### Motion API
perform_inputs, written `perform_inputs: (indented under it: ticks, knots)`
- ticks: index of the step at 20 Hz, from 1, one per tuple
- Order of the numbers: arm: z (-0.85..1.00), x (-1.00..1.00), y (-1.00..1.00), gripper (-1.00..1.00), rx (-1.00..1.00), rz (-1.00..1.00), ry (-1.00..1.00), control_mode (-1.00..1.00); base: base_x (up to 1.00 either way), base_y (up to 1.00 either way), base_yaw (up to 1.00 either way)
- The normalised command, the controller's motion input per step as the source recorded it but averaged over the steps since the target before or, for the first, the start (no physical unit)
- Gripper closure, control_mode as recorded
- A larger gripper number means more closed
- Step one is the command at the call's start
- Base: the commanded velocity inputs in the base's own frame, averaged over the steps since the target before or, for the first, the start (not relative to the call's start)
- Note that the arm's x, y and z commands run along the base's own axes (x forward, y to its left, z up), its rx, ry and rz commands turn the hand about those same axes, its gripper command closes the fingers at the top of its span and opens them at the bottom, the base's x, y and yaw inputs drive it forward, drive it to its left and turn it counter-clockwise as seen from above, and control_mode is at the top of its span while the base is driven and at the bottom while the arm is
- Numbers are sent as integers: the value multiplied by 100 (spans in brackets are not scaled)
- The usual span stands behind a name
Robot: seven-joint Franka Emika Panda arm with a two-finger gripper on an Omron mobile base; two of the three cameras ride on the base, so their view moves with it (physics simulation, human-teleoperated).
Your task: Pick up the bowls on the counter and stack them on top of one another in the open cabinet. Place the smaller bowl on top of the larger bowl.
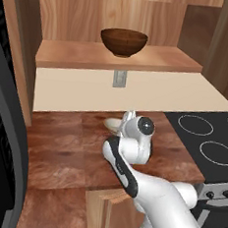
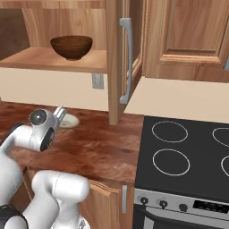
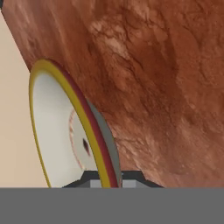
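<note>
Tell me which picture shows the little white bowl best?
The hand view: the small cream-white bowl fills it close up, yellow-and-red rim plain. Both base views show a pale sliver on the counter behind the arm.

1. No readable text, labels, brands or numbers anywhere.
2. Stove front panel [image 2: 210, 206] has a dark strip, too small to read.
3. Smaller bowl [image 3: 65, 131] shows coloured rim bands and a reddish ring inside, no lettering.
</note>
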Motion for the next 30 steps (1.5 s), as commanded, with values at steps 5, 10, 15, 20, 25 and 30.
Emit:
perform_inputs:
  ticks: [5, 10, 15, 20, 25, 30]
  knots:
    - [34, -42, 6, 100, -2, 1, 7, -100, 0, 0, 0]
    - [35, -41, 4, 100, -5, 1, 5, -100, 0, 0, 0]
    - [42, -36, 6, 100, -11, 2, 1, -100, 0, 0, 0]
    - [49, -32, 6, 100, -12, 4, -2, -100, 0, 0, 0]
    - [50, -30, 4, 100, -12, 5, -4, -100, 0, 0, 0]
    - [50, -26, 0, 100, -12, 5, -5, -100, 0, 0, 0]
